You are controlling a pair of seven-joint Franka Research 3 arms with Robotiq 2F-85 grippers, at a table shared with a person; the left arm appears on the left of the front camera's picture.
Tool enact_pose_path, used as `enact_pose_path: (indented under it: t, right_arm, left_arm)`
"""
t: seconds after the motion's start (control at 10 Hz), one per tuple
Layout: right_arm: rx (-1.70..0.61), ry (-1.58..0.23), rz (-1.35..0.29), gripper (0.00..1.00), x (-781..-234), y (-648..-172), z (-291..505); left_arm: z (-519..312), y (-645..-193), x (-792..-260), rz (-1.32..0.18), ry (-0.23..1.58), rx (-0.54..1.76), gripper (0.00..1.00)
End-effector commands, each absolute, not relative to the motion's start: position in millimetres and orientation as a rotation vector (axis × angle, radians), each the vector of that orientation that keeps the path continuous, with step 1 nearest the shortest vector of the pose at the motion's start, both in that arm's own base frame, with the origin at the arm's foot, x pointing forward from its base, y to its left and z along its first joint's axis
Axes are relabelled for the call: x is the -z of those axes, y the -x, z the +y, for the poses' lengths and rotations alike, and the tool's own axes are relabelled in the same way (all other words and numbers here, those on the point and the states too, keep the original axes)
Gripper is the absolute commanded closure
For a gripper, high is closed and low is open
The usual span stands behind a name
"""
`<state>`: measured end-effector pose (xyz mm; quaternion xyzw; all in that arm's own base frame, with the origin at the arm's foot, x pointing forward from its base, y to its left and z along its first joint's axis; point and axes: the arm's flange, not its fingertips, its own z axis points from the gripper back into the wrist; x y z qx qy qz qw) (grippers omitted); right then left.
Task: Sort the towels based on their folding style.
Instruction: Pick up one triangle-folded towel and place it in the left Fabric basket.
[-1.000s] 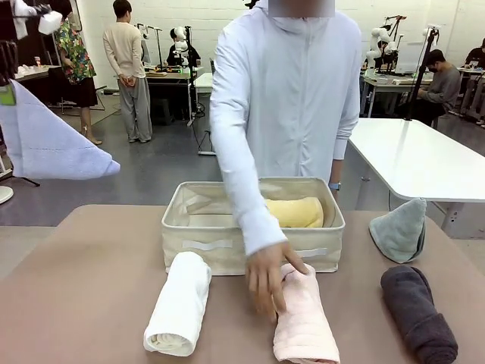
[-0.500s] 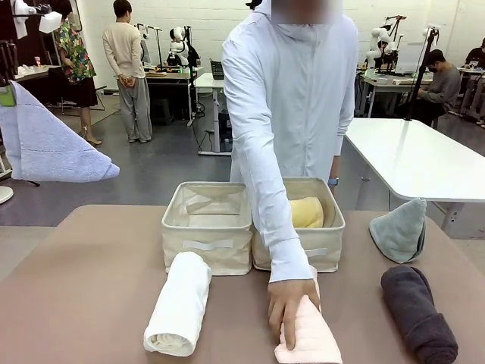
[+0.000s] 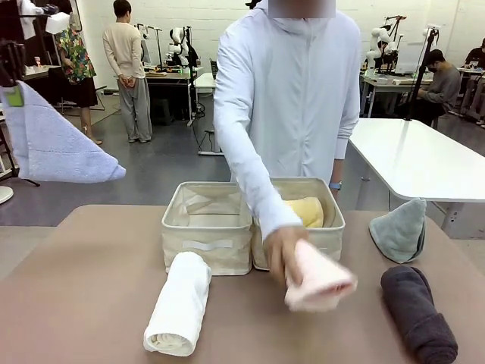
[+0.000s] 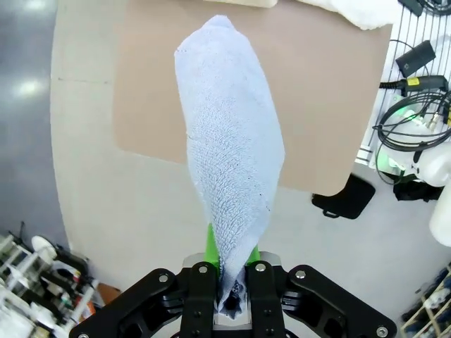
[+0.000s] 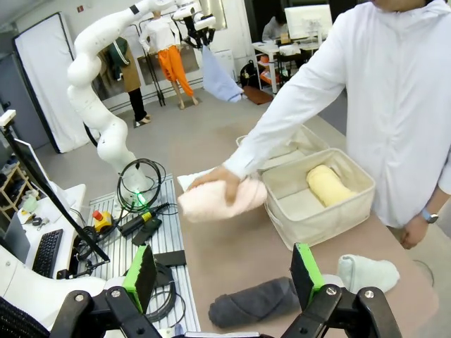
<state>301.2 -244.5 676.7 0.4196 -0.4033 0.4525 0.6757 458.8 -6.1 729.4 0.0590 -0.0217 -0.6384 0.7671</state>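
Bright, even indoor light; shadows on the bench (image 3: 91,265) are soft. Motion blurs the person's hand (image 3: 276,254) and the pink towel (image 3: 318,280). Both wrist views bend at the edges; the floor (image 4: 28,88) shows glare.

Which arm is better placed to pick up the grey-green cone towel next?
Right, likely: the right gripper is open near the grey-green cone towel; the left gripper is shut on the light blue towel.

Likely a robotics lab, white worktables (image 3: 424,155), loose cables (image 4: 403,121), grey floor (image 3: 159,163)
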Motion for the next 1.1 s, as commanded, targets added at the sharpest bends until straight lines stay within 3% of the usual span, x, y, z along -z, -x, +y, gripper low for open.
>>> enact_pose_path:
  t: [0.0,0.6,1.0]
  right_arm:
    - [-1.034,-0.943,-0.91,0.0,-676,-300,-247]
    - [-1.034,-0.943,-0.91,0.0,-676,-300,-247]
    - [-1.034,-0.943,-0.91,0.0,-676,-300,-247]
  left_arm:
    - [-42,-484,-738,-0.083,-0.108,1.527,0.86]
    - [-163,-519,-719,-0.046,-0.092,1.845,0.86]
    - [-218,-534,-681,-0.005,-0.078,1.925,0.86]
